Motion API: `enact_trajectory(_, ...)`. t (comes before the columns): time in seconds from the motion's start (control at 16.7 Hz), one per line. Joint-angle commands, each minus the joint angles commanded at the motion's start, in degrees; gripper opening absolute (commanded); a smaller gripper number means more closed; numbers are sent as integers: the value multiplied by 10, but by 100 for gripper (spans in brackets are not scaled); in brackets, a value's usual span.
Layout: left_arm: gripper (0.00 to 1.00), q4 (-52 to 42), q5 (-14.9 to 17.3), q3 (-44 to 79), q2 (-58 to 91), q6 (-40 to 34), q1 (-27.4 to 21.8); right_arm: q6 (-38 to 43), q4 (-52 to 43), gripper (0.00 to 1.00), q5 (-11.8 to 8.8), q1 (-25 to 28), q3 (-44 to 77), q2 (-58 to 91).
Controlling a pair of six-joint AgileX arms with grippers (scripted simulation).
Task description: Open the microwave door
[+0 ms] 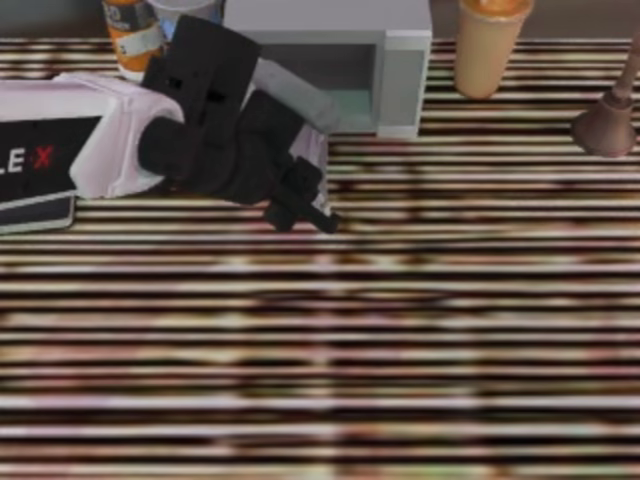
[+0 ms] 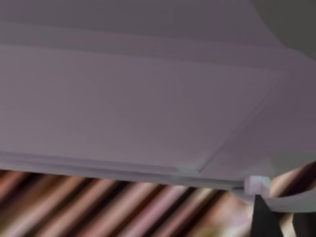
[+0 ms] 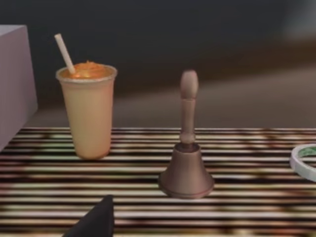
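tan cup (image 3: pixel 90 114) of orange drink beside open microwave (image 1: pixel 395 75); left jaws (image 1: pixel 300 205) state unclear

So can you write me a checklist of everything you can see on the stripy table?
Surface: striped table.
Job's things: microwave at the far edge, cavity showing; microwave door swung open toward the left.
Clutter: tan cup with straw, brown hand bell, orange bottle, a white ring's edge.
Pincers: left pincer at the door's outer edge, looks shut on its handle; right pincer barely seen.
Cables: nothing seen.
Surroundings: dark wall behind.
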Motion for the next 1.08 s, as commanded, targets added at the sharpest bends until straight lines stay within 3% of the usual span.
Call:
enact_trajectory(0.48,0,0,0,0,0,0,0,0,0,100,0,0,0,0)
enact_trajectory(1.08,0,-8,26,-7,-7,34,14,0,0,100,0,0,0,0)
